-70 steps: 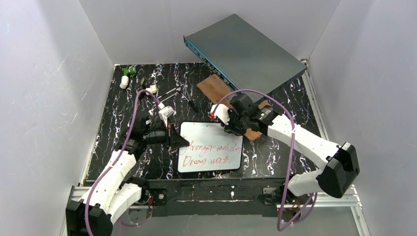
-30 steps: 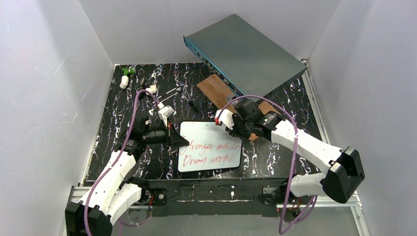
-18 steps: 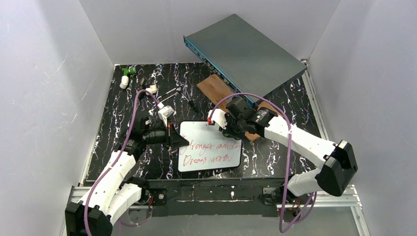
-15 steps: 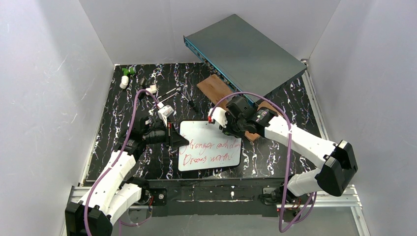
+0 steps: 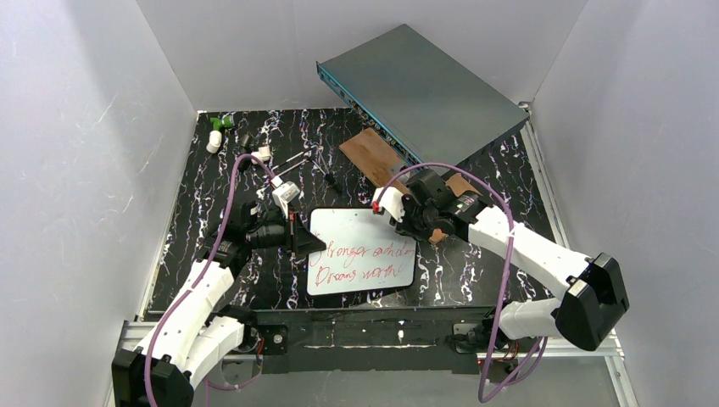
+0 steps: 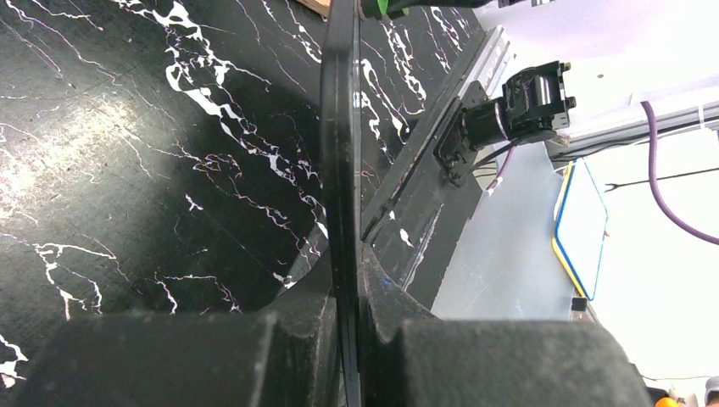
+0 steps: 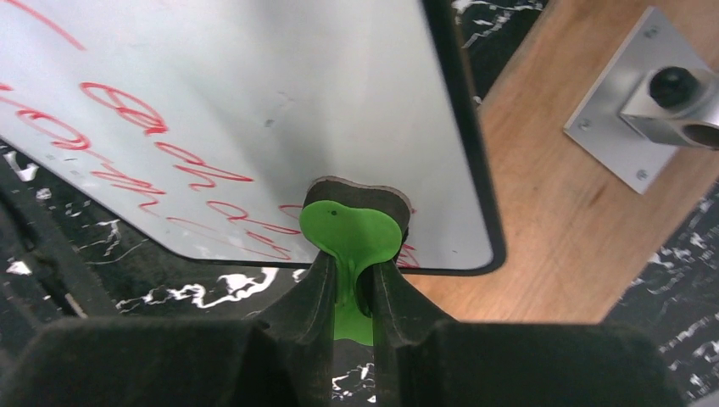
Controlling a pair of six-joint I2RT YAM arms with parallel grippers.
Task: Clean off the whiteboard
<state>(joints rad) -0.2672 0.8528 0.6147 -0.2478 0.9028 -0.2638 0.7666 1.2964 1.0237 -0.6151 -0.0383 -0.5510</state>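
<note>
The whiteboard (image 5: pixel 360 229) is held up above the middle of the black marbled table, with two lines of red handwriting across its lower half. My left gripper (image 5: pixel 305 244) is shut on its left rim. In the left wrist view the whiteboard (image 6: pixel 339 127) shows edge-on, running away from my left gripper (image 6: pixel 348 263). My right gripper (image 5: pixel 398 222) hovers low at the board's right edge, shut on a green eraser (image 7: pixel 352 225) with a dark pad. The pad sits on the whiteboard (image 7: pixel 297 102) over the end of the red writing, in front of my right gripper (image 7: pixel 349 271).
A grey-teal metal box (image 5: pixel 424 89) leans at the back right. A brown wooden plank (image 5: pixel 373 153) lies beneath it, and it carries a metal bracket (image 7: pixel 644 93). Small green and white parts (image 5: pixel 219 127) and thin tools (image 5: pixel 326 174) lie at the back left. White walls close in three sides.
My right gripper slid left along the board with the eraser, then came back right to the board's right edge. The left gripper and the board have stayed put.
</note>
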